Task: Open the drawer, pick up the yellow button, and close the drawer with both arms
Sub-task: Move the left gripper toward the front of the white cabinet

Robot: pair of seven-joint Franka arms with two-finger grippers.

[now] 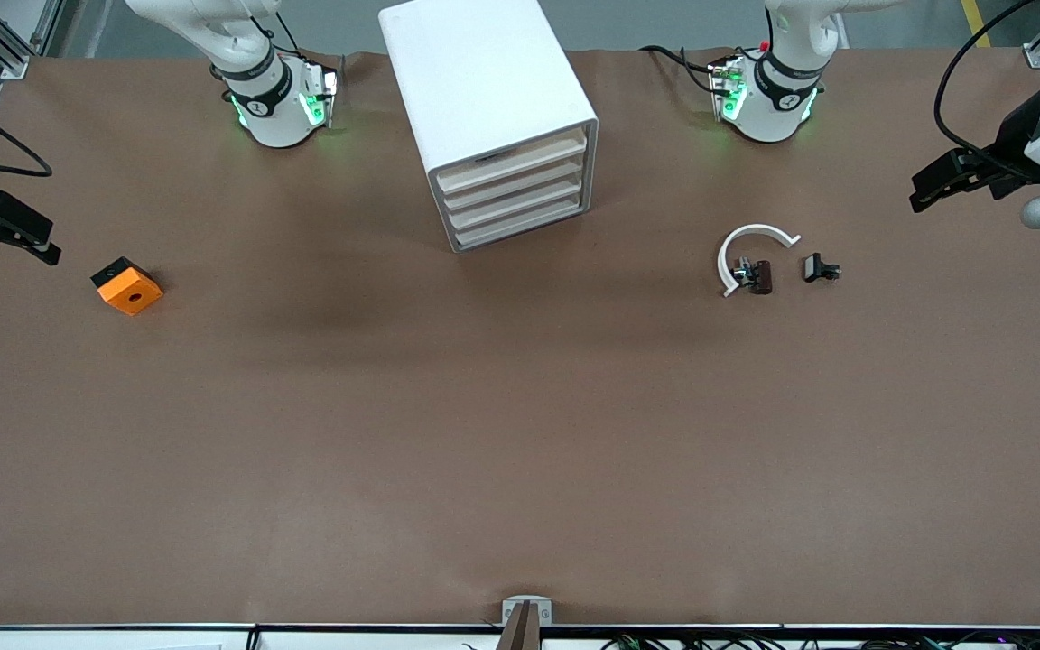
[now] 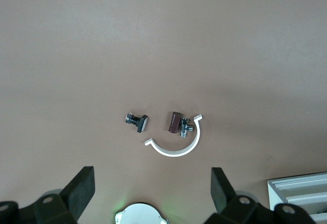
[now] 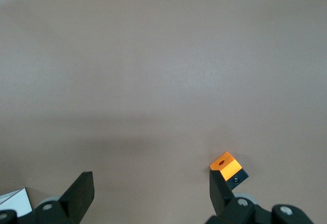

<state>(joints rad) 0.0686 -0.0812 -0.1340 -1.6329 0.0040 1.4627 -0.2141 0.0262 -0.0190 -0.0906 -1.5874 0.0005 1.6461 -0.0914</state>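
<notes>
A big white boxy cabinet (image 1: 488, 108) stands on the brown tabletop (image 1: 520, 433) between the two arm bases, its four cream-fronted drawers facing the front camera at a slant; the highest drawer (image 1: 513, 166), a wide shallow tray, sits flush with the three below it, closed. The small button cannot be seen anywhere in these views. Toward the right arm's end of the tabletop lies an orange square block with a round hole (image 1: 127, 286) (its underside is black). Toward the left arm's end, a white curved plastic half-ring (image 1: 748, 246) lies beside a small dark brown piece with metal fittings (image 1: 755, 275), which sits inside the ring's arc, and a small black clip (image 1: 819, 268) lies just beside them, apart from both. The left tool (image 1: 944, 181) hangs over the left arm's end of the tabletop, fingers spread wide and holding nothing. The right tool (image 1: 10, 230) hangs over the right arm's end near the orange block, fingers likewise spread and empty.
</notes>
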